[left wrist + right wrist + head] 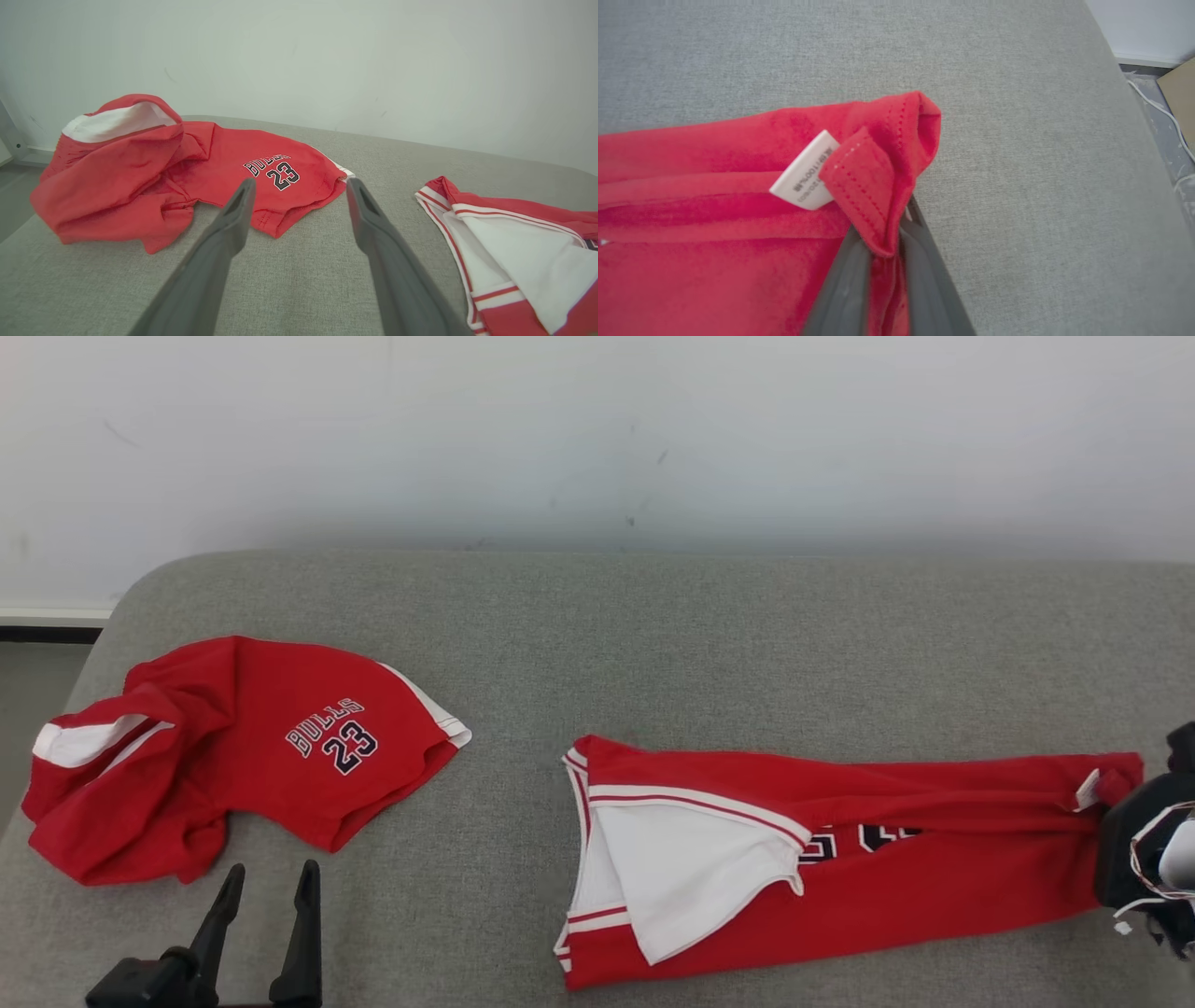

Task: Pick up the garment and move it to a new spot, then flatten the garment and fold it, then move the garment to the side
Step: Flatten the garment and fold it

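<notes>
R tool (885, 233) pinching jersey (714, 210) corner, tips part-hidden

Two garments (252, 747) (887, 877), two grippers (269, 875) (883, 235)

Grey padded surface (653, 644), white wall (597, 429)

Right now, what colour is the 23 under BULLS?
The 23 is dark, white-edged; clearest: left wrist view.
</notes>
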You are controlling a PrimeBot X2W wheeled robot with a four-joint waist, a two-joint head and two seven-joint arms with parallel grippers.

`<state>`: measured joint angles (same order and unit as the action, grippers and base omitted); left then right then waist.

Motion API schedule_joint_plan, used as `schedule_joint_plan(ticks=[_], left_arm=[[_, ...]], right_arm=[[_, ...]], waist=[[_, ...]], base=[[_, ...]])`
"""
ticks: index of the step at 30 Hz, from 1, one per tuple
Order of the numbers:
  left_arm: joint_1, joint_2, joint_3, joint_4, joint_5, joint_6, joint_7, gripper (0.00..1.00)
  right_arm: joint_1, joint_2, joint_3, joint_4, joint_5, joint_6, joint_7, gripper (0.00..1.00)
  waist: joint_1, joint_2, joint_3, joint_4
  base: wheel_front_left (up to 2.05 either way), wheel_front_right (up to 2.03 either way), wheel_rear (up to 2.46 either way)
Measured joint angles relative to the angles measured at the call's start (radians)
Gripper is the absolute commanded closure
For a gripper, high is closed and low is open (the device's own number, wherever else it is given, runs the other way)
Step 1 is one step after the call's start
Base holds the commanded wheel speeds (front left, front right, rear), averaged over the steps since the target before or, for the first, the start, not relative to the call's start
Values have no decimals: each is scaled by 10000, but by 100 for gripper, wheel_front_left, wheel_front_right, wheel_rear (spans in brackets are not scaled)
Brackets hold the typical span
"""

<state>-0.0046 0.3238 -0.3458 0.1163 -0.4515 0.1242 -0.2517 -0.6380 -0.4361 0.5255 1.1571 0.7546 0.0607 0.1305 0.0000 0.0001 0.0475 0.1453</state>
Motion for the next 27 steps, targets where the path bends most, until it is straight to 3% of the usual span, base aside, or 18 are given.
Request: schedule_joint_plan(ticks=[7,12,16,27], left_arm=[[30,-29,61,-6,15,0,0,0],[33,-90,44,10,40,0,0,0],[52,-100,17,36,65,-2,0,0],[52,-385,-332,270,127,-23,0,0]], right_arm=[[-42,42,-13,-134,-63,23,-125,100],[-32,627,-336,-732,648,464,-142,100],[-35,1120,-307,-1526,1028,639,184,100],[311,1338,349,-4445,2376,639,1756,100]], waist=[[1,0,-21,-232],[0,0,-90,-371],[0,0,-186,-477],[0,0,-442,-498]], base=[[0,0,0],[0,0,0],[0,0,0],[0,0,0]])
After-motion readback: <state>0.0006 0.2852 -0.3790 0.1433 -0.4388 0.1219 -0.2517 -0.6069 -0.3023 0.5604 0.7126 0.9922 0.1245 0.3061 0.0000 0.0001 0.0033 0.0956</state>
